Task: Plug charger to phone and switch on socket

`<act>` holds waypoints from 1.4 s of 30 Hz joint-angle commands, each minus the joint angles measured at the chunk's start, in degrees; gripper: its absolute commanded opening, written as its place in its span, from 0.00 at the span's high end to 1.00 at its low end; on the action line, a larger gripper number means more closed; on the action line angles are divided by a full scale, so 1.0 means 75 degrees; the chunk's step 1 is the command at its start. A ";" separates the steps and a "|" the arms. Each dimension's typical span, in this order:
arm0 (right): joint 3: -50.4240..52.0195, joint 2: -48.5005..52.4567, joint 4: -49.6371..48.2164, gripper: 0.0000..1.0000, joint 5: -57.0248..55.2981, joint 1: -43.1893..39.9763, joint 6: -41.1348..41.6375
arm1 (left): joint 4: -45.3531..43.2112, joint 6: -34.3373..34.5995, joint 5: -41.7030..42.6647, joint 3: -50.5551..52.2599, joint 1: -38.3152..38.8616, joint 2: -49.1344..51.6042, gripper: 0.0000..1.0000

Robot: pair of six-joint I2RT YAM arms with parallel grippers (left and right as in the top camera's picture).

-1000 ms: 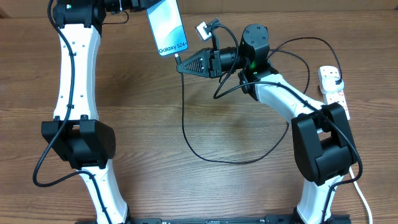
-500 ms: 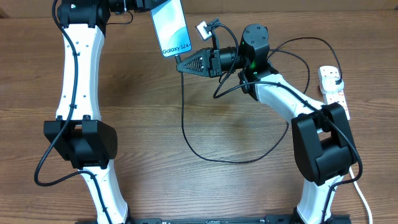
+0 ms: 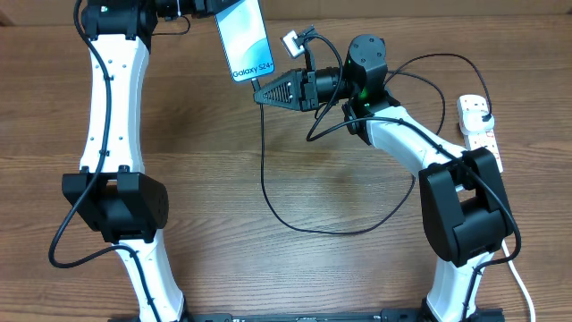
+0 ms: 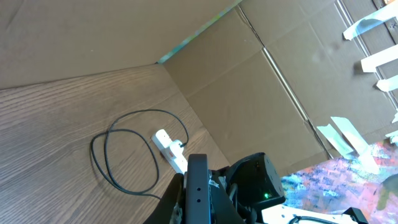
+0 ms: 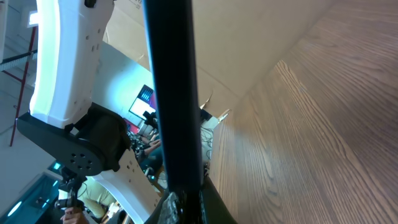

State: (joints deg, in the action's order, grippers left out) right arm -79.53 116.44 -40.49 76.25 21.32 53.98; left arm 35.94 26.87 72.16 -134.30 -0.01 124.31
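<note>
The phone (image 3: 243, 40), screen up and reading "Galaxy S24+", is held at its far end by my left gripper (image 3: 204, 7) above the table's back edge. My right gripper (image 3: 260, 93) is shut on the charger's connector tip, which touches the phone's bottom edge. The charger cable (image 3: 295, 228) loops across the table to its white plug (image 3: 477, 109) in the white socket strip (image 3: 483, 134). In the left wrist view the phone's black edge (image 4: 198, 171) sits between my fingers (image 4: 198, 198). In the right wrist view the phone edge (image 5: 171, 93) rises from my jaws (image 5: 186, 208).
Cardboard walls (image 4: 249, 81) stand behind the table. The socket strip (image 4: 169, 146) and the cable loop (image 4: 106, 158) lie at the far right. The strip's thick white cord (image 3: 521, 282) runs down the right edge. The left arm's white link (image 5: 68, 56) is well to the left of the right wrist.
The left gripper has carried the phone slightly right and down toward the right gripper's connector tip. In the last half second nothing visibly moved.
</note>
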 commanded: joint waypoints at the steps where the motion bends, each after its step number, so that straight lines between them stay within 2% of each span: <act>1: -0.0163 0.0035 -0.0055 0.96 0.0015 -0.0009 -0.0029 | -0.0026 0.0020 0.0064 -0.0108 -0.0050 -0.0114 0.96; 17: -0.0163 0.0035 0.0009 0.96 0.0041 -0.0009 -0.0638 | -0.0029 0.0227 -0.0085 -0.0108 -0.0052 -0.0114 0.96; 42: -0.0163 0.0035 0.0032 0.96 0.0146 -0.0023 -0.0743 | -0.0085 0.0309 0.0315 -0.0108 -0.0128 -0.0114 0.96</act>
State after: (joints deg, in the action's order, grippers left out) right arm -79.53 116.44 -40.18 76.71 21.32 49.17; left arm 35.88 28.40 71.61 -134.30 -0.62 124.31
